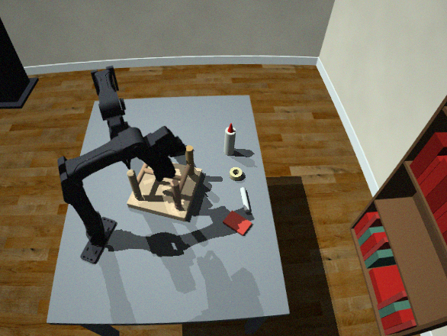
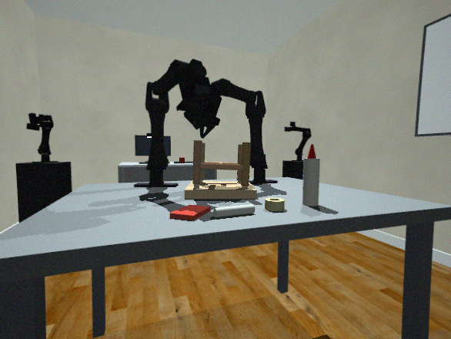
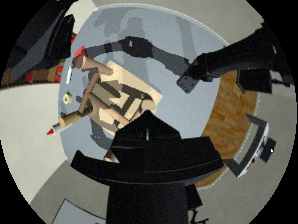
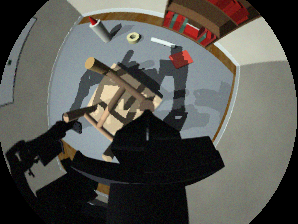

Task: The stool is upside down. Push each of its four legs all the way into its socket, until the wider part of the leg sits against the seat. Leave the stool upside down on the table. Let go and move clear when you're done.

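Observation:
The stool is upside down, its seat [image 1: 152, 206] [image 2: 221, 194] [image 3: 125, 75] flat on the table and four legs upright. My left gripper [image 1: 129, 167] [image 3: 147, 113] is shut and empty, its tips close by the top of the front-left leg [image 1: 134, 185] [image 3: 147, 104]. My right gripper [image 1: 162, 179] [image 4: 147, 113] is shut and empty over the stool, in line with the front-right leg [image 1: 176, 194] [image 2: 198, 162] [image 4: 146, 105]. The back-right leg [image 1: 189, 156] [image 2: 245, 166] [image 4: 91, 64] stands free. In the exterior view the grippers overlap. How deep each leg sits is unclear.
A glue bottle [image 1: 229, 142] [image 2: 311, 181], a tape ring [image 1: 231, 176], a white cylinder [image 1: 244, 199] [image 2: 235, 211] and a red block [image 1: 237, 223] [image 2: 189, 213] lie or stand beyond the stool, away from the arm bases. Both arms reach closely together over it.

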Controlling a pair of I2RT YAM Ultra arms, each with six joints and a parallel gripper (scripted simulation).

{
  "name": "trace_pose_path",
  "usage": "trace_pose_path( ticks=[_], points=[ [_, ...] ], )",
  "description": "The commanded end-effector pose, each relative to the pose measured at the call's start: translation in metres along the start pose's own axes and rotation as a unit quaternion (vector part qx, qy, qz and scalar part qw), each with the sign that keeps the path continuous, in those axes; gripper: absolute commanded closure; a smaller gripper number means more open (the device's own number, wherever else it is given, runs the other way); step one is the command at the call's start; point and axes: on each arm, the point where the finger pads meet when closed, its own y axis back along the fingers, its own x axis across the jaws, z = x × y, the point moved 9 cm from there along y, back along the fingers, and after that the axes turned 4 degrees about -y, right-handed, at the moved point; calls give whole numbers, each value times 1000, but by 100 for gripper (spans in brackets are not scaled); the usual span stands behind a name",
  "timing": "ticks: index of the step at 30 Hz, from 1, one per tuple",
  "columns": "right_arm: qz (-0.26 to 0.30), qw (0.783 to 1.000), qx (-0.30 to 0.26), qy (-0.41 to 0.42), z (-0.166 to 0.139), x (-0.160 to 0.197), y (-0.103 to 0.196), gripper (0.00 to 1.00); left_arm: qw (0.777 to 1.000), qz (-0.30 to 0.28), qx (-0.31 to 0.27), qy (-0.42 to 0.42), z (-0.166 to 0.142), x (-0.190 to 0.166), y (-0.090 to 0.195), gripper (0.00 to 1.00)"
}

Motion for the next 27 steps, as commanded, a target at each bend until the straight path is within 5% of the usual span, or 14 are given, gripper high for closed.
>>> trace_pose_path(
  ticks=[1,16,27],
  points=[
    [2,999,-36,4,3,0,19,100,1000,1,-25,1,-1,2,5,100],
    [2,999,-36,4,3,0,19,100,999,1,-45,-1,0,0,4,100],
    [2,1000,-10,5,-9,1,-9,100,999,1,-39,-1,-2,0,4,100]
  ],
)
